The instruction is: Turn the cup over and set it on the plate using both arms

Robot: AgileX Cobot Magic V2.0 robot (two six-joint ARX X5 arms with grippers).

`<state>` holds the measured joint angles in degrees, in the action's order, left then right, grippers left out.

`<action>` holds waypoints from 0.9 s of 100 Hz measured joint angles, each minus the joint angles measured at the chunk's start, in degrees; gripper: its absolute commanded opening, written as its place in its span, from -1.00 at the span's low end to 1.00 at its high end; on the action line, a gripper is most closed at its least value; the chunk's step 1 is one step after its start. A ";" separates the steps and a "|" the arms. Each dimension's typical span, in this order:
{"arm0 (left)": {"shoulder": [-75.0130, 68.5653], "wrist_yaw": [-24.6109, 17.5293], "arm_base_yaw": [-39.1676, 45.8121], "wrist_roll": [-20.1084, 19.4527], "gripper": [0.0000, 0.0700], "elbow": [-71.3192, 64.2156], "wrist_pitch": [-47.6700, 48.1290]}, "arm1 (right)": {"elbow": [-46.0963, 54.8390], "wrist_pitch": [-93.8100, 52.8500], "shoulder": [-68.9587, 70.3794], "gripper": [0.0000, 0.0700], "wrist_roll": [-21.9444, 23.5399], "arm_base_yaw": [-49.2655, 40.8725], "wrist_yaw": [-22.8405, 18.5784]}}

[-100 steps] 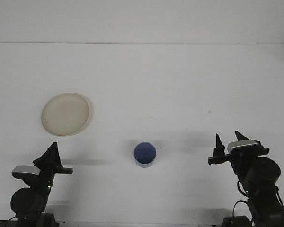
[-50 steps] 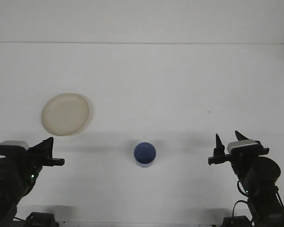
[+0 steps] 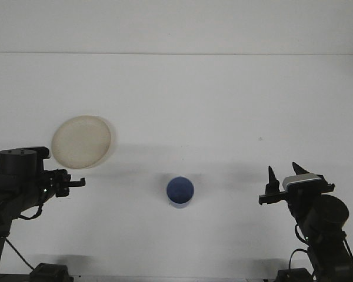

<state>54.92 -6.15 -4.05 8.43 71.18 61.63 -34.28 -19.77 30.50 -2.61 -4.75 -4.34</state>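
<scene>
Bare white table (image 3: 182, 100) — blue cup (image 3: 180, 191) sits well right of my left gripper (image 3: 76, 183), jaw gap unreadable; I'd approach level, right gripper (image 3: 284, 176) spread wide.

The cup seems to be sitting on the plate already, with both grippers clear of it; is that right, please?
Not quite. The front view shows the cup standing on the table, apart from the plate. Both grippers, left and right, are indeed clear of it.

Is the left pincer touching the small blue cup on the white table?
Apart. The front view shows bare white table between the left pincer and the small blue cup.
</scene>
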 measured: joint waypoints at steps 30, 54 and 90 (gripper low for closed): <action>-0.87 0.00 0.00 -0.02 -0.92 0.00 -2.36 | 0.00 0.07 0.00 0.25 0.00 0.00 0.02; -0.98 0.00 0.00 -0.11 0.44 0.00 -1.11 | 0.00 0.39 0.00 0.25 0.00 0.00 0.02; 0.94 0.00 -0.98 -1.84 0.44 0.09 2.38 | 0.00 0.81 0.00 0.25 0.00 0.00 0.02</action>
<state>55.86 -6.15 -5.04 6.59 71.26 64.01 -34.28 -18.96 30.50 -2.61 -4.75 -4.32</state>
